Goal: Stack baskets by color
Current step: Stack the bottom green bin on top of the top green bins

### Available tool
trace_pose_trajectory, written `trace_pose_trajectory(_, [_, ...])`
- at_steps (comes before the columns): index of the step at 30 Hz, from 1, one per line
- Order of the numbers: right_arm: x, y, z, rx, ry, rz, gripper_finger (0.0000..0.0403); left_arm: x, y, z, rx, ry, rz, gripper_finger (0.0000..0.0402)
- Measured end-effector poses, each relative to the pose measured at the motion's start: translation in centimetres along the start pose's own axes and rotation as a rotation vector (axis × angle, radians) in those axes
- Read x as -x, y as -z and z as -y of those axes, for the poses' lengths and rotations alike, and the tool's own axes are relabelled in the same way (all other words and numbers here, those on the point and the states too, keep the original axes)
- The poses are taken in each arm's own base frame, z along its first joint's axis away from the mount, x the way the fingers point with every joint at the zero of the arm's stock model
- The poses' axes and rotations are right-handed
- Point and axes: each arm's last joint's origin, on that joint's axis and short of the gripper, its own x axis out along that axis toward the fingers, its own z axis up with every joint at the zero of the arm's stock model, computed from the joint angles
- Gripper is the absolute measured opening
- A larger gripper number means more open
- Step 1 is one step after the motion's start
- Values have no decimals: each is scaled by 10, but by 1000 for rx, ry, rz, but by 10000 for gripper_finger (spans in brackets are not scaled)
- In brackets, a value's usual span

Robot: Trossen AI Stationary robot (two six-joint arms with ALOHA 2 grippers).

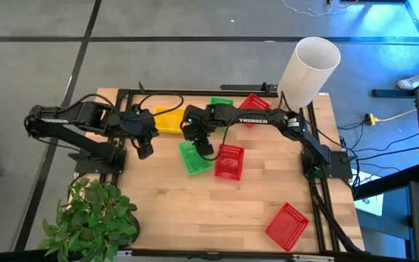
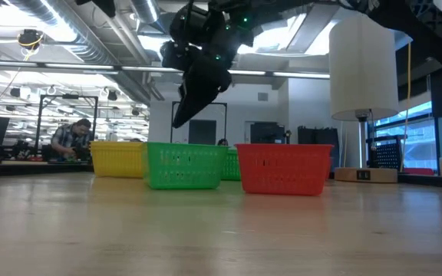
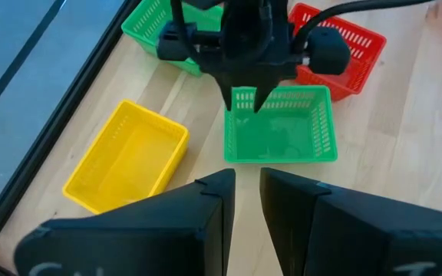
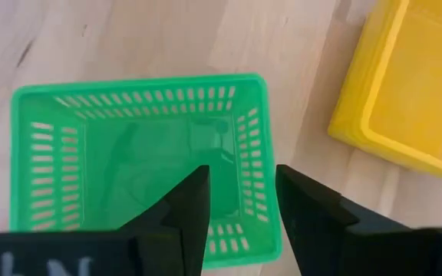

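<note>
Right gripper over the green basket, nothing held.

I see my right gripper (image 4: 240,201) hanging above the green basket (image 1: 193,157) at mid-table, jaws part open and empty. A red basket (image 1: 229,161) touches its right side; the yellow basket (image 1: 168,119) lies farther back left. My left gripper (image 3: 248,201) hovers near the left, jaws narrow, empty. Another red basket (image 1: 287,225) sits near right.

Bare wooden table (image 1: 195,211) toward the plant (image 1: 93,218), baskets crowded mid-table, white cylinder (image 1: 308,69) blocking one corner
</note>
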Motion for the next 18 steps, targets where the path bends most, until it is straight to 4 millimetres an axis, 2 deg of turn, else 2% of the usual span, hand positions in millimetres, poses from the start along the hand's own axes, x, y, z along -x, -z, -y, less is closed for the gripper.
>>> trace_pose_trajectory(7, [-17, 8, 5, -14, -12, -30, 149, 0, 0, 0, 0, -1, 0, 55])
trace_pose_trajectory(18, [-16, 11, 19, -29, 17, -2, 149, 0, 0, 0, 0, 0, 0, 55])
